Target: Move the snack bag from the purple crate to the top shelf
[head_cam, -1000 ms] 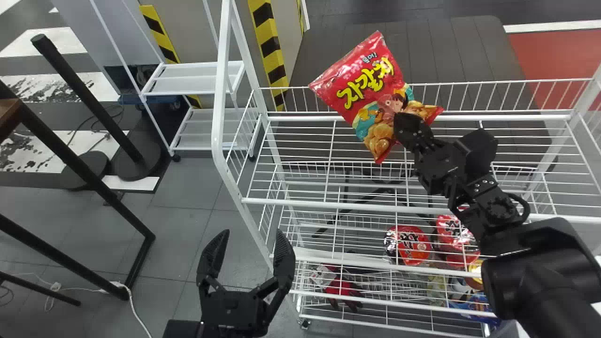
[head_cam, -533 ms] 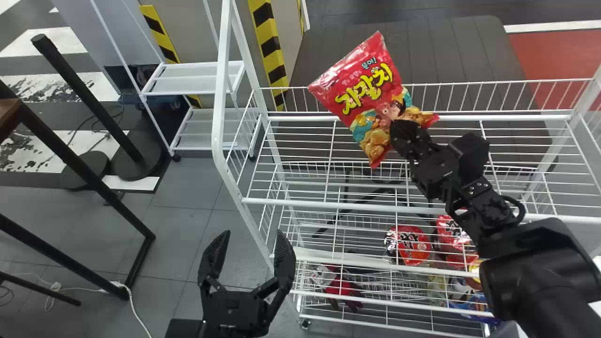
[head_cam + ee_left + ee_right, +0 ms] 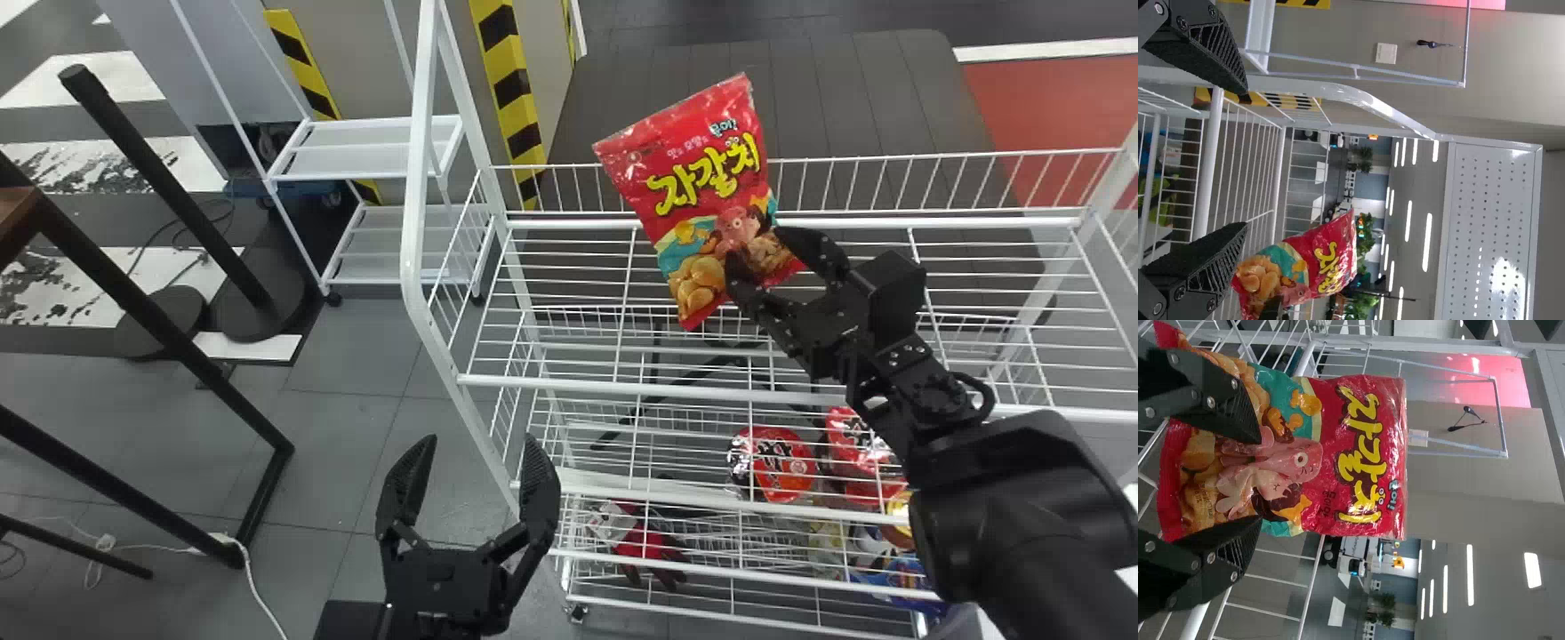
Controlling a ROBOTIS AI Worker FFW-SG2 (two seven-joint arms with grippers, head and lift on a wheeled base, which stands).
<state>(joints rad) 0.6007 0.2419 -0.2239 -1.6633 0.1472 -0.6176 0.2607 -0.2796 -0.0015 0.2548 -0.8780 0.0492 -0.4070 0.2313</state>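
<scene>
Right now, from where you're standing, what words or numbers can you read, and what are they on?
"자갈치": big yellow letters on the snack bag.
"문어!": smaller letters on that same bag, near the big word.
The tiny print next to those words is too small to read.
The round red package and the other red package, on a lower shelf, have markings too blurred to read through the wires.

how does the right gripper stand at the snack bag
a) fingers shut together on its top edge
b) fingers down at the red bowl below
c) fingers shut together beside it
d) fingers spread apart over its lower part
d, the right gripper has its fingers well apart, with the lower printed part of the snack bag showing between them
</scene>
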